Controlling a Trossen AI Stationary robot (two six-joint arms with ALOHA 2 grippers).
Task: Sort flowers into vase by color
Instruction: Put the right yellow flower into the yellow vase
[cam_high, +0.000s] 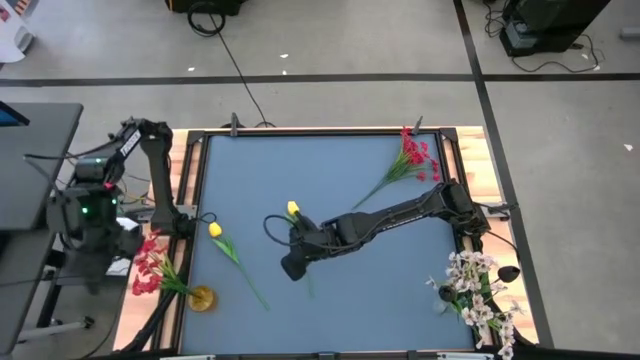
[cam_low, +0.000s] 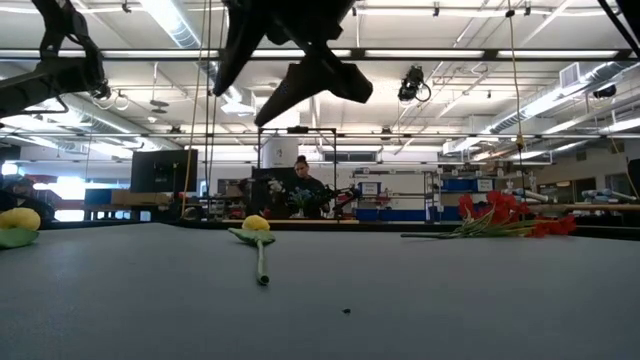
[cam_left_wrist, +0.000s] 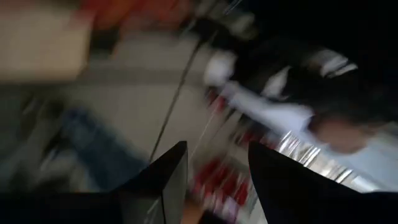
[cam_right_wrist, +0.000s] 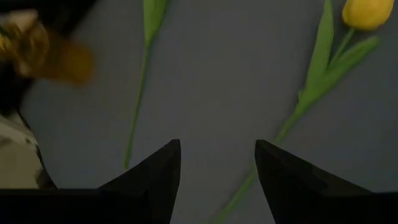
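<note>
Three stems are lying loose on the table (cam_high: 330, 180): two yellow tulips (cam_high: 214, 230) and a red spray (cam_high: 415, 155). The right gripper (cam_high: 290, 268) is hovering above them, fingers (cam_right_wrist: 155, 174) parted and empty. The left gripper (cam_left_wrist: 214, 180) is swinging fast off the table's left side, its fingers also apart, while red and white bunches are sitting already vased.

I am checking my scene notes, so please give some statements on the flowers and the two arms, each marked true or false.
1. Two yellow tulips lie on the blue mat. True: one lies near the mat's left edge, another under the right arm.
2. The right tool holds a tulip. False: it is open and empty above the mat.
3. The loose red flower lies near the mat's far right corner. True.
4. The white flowers stand left of the mat. False: they stand on the right.
5. The left tool is shut. False: it is open.
</note>
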